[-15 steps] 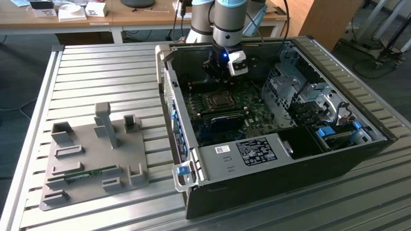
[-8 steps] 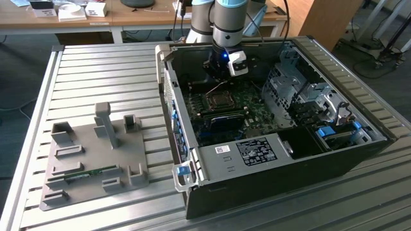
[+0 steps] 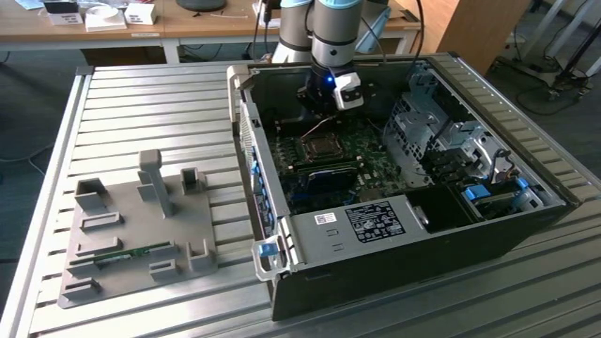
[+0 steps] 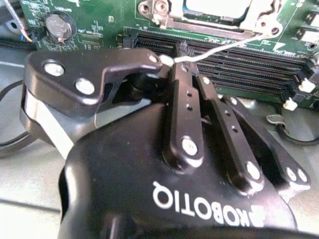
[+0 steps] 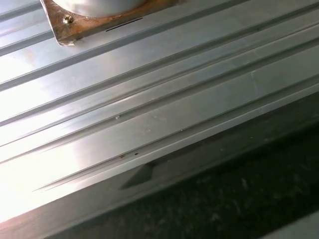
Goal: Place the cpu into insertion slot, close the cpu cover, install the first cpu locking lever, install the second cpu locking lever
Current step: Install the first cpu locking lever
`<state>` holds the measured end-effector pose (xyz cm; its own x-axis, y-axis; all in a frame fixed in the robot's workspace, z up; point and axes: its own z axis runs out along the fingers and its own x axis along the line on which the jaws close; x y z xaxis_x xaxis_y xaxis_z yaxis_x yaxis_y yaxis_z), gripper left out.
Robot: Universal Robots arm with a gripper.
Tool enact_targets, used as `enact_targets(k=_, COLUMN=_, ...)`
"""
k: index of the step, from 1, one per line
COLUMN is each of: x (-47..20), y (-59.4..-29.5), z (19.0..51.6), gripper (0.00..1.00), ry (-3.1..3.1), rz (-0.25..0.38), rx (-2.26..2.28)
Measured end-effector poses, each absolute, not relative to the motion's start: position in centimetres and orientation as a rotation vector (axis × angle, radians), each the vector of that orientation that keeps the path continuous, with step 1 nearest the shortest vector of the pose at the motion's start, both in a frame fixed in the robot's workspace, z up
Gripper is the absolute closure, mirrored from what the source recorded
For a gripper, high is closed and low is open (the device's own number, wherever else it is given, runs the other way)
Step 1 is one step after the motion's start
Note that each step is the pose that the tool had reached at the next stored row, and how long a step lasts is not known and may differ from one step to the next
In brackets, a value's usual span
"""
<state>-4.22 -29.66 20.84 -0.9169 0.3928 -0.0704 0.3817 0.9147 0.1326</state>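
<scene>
Open computer case [image 3: 395,211] lying on a ribbed metal table [image 3: 160,120], green motherboard [image 3: 367,165] exposed inside. Arm [image 3: 329,28] reaching down into the case from the far side, gripper [image 3: 324,98] hanging just behind the motherboard's rear edge.

Insertion slot [image 3: 319,146] near the middle of the motherboard, a dark square with a metal rim, a short way in front of the gripper and apart from it. In the second wrist view, cpu [image 4: 217,7] seated in the slot at the motherboard's socket, silver-grey top showing, cpu cover [image 4: 209,26] framing it. Long black memory slots [image 4: 234,62] between the socket and the gripper. Round coin battery [image 4: 59,26] on the motherboard, off to one side of the socket.

Gripper [image 4: 172,62] in the second wrist view with black fingers [image 4: 184,99] drawn together, tips nearly touching, a thin silvery wire lever [image 4: 224,47] caught at the tips and running up toward the cover's corner.

Grey fixture tray [image 3: 131,232] on the table beside the case, at the exterior view's left, well apart from the gripper. Silver-grey box with a white label [image 3: 376,218] in the case, in front of the motherboard.
</scene>
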Motion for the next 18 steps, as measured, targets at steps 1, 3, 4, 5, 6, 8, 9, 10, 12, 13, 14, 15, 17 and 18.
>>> enact_targets(k=1, x=-4.2, y=-29.7, z=21.1, gripper=0.89, ry=2.981, rz=0.181, rx=0.604)
enact_targets(k=3, x=-4.2, y=-29.7, z=21.5, gripper=0.89, ry=2.981, rz=0.19, rx=0.605)
enact_targets(k=4, x=-4.2, y=-29.7, z=21.7, gripper=0.89, ry=2.981, rz=0.195, rx=0.605)
enact_targets(k=5, x=-4.2, y=-29.7, z=21.9, gripper=0.89, ry=2.981, rz=0.199, rx=0.606)
enact_targets(k=6, x=-4.2, y=-29.7, z=22.1, gripper=0.89, ry=2.982, rz=0.202, rx=0.606)
enact_targets(k=8, x=-4.2, y=-29.7, z=22.5, gripper=0.89, ry=2.982, rz=0.209, rx=0.606)
enact_targets(k=9, x=-4.2, y=-29.7, z=22.8, gripper=0.89, ry=2.982, rz=0.211, rx=0.607)
enact_targets(k=10, x=-4.2, y=-29.7, z=23.0, gripper=0.89, ry=2.982, rz=0.214, rx=0.607)
enact_targets(k=12, x=-4.2, y=-29.7, z=23.2, gripper=0.89, ry=2.982, rz=0.218, rx=0.607)
enact_targets(k=13, x=-4.3, y=-29.7, z=23.2, gripper=0.89, ry=2.982, rz=0.218, rx=0.607)
enact_targets(k=14, x=-4.3, y=-29.7, z=23.2, gripper=0.89, ry=2.981, rz=0.219, rx=0.606)
enact_targets(k=15, x=-4.4, y=-29.7, z=23.2, gripper=0.89, ry=2.98, rz=0.219, rx=0.605)
enact_targets(k=17, x=-4.6, y=-29.8, z=23.2, gripper=0.89, ry=2.978, rz=0.219, rx=0.604)
enact_targets(k=18, x=-4.7, y=-29.9, z=23.2, gripper=0.89, ry=2.977, rz=0.22, rx=0.604)
